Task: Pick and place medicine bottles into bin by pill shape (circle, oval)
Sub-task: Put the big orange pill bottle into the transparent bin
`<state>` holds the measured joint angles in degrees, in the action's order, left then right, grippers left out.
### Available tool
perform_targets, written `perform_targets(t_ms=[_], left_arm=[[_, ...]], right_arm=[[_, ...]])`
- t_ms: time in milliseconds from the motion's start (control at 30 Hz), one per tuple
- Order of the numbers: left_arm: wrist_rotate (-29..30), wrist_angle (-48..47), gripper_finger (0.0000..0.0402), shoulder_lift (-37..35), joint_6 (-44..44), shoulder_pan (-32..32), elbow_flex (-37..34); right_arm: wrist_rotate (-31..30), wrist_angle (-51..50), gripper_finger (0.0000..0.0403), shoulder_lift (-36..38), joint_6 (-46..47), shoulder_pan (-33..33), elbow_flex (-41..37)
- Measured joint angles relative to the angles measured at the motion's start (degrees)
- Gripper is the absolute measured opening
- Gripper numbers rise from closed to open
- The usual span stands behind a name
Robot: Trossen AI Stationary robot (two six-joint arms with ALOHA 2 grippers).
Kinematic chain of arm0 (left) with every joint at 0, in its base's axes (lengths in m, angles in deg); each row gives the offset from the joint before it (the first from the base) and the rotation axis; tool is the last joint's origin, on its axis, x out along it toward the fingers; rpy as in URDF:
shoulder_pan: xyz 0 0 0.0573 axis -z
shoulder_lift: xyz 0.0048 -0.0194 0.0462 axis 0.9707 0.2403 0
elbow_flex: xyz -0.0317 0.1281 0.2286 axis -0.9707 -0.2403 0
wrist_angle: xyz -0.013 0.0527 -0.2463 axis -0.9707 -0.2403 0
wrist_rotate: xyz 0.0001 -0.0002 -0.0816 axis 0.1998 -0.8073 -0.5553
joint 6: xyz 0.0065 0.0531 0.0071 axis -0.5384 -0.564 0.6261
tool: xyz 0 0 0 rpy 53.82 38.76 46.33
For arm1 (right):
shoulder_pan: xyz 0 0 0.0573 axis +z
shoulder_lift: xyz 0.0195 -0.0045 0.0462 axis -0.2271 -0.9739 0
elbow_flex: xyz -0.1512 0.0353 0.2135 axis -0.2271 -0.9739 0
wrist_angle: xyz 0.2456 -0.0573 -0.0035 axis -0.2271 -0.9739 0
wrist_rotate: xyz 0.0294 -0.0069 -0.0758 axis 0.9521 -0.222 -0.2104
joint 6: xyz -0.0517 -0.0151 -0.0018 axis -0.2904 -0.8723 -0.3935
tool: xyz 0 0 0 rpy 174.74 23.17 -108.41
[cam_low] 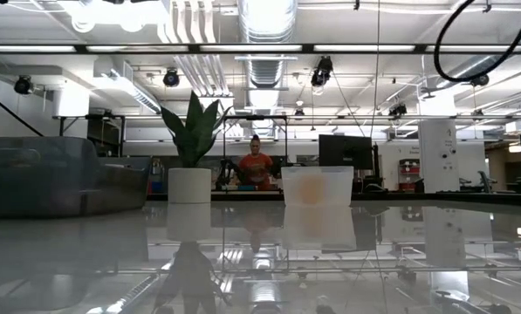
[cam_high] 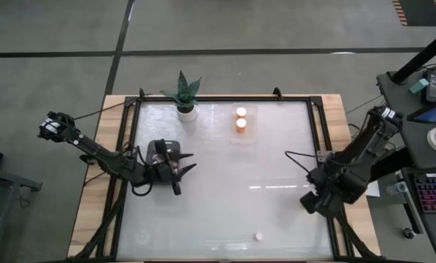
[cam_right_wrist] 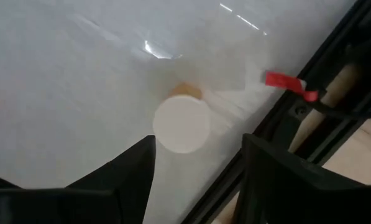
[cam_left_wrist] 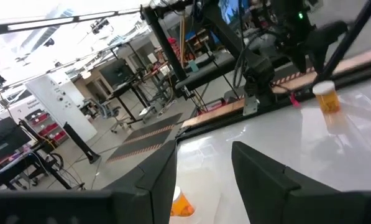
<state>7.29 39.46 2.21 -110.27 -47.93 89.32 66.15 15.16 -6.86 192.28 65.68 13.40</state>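
Bottle (cam_right_wrist: 181, 123) position is what I'm steering by: my right claw (cam_right_wrist: 197, 162) hangs over it with fingers spread, the white cap just ahead of the gap and the bottle's long axis upright, orange body barely peeking past the cap. From above, this lone bottle stands near the worktop's (cam_high: 225, 190) right edge, closer to the right arm. My left claw (cam_high: 182, 166), fingers apart and gripping nothing, waits at the left side. Two orange bottles (cam_high: 241, 118) already stand in the clear tray (cam_high: 232, 137) beside the plant (cam_high: 182, 93).
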Motion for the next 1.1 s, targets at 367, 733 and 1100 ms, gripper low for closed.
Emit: perform_targets(t_ms=[367, 733, 1100], left_arm=[[0.07, 5.16, 0.0139, -0.11, -0.69, -0.04, 0.23], [0.15, 4.86, 0.0139, 0.37, -0.67, -0.02, -0.01], [0.2, 4.79, 0.0139, 0.37, -0.76, 0.0, -0.05]], right_arm=[[-1.3, -0.49, 0.0314, -0.33, -0.4, 1.58, -0.08], [0.56, 0.21, 0.0353, -0.35, 3.22, 1.58, -0.39], [0.56, 1.56, 0.0354, -0.42, 5.19, 1.58, -2.82]])
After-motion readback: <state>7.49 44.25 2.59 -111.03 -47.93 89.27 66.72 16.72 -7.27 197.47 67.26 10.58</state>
